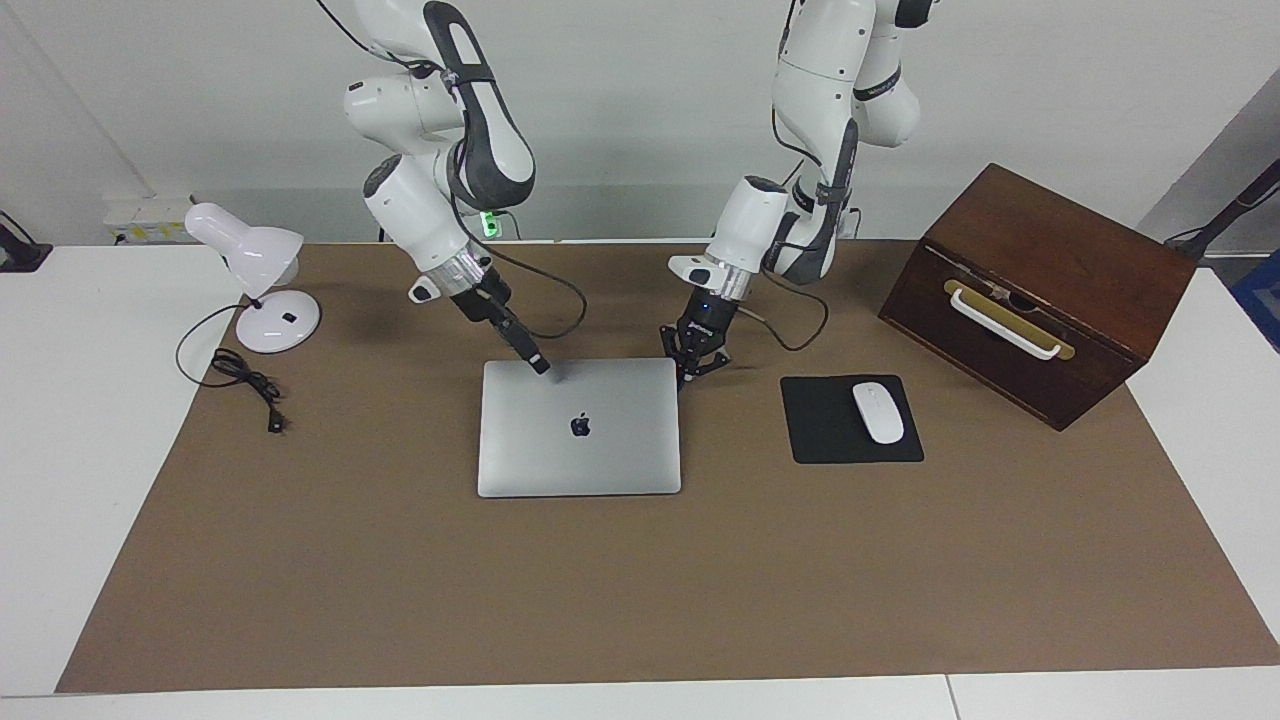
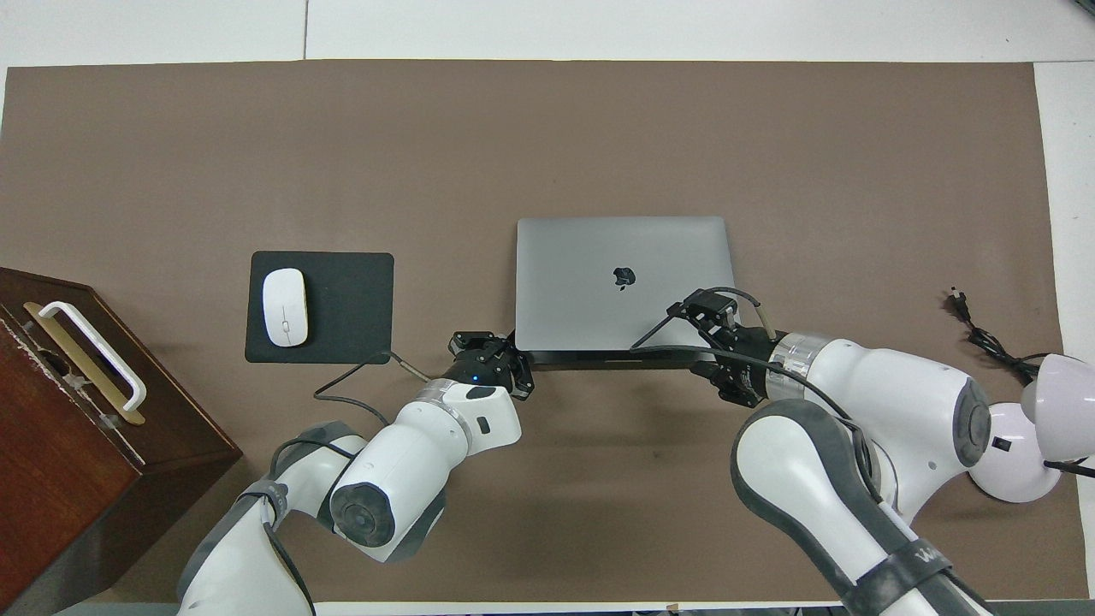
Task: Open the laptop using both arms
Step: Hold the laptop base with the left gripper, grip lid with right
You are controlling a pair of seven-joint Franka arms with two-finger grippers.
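Laptop [image 1: 579, 427] lies partly open in the middle of the brown mat [image 1: 640, 590], its lid with the apple logo facing up, and the black mouse pad [image 1: 850, 419] with a white mouse [image 1: 877, 412] sits beside it toward the left arm's end of the table. In the facing view, the left gripper [image 1: 697, 366] is at the lid's 1 o'clock corner, its fingers spread wide and holding nothing, low by the edge. The right gripper [image 1: 541, 366] is at the lid's 11 o'clock corner, its tip right at the lid, and its fingers are apart. To do this step well, I think one gripper should press the bottom half down while the other hooks under the thin lid edge nearest the robots and lifts slowly, so the laptop does not slide or tip. The lid is thin and smooth, so a fast pull could slip. The facing view shows how low each gripper is; the overhead view cannot show that. The overhead view shows the dark front edge of the laptop nearest the robots, and the left gripper just off its corner. A white desk lamp [image 1: 256, 280] and a brown wooden box [image 1: 1040, 290] stand well apart from the laptop.
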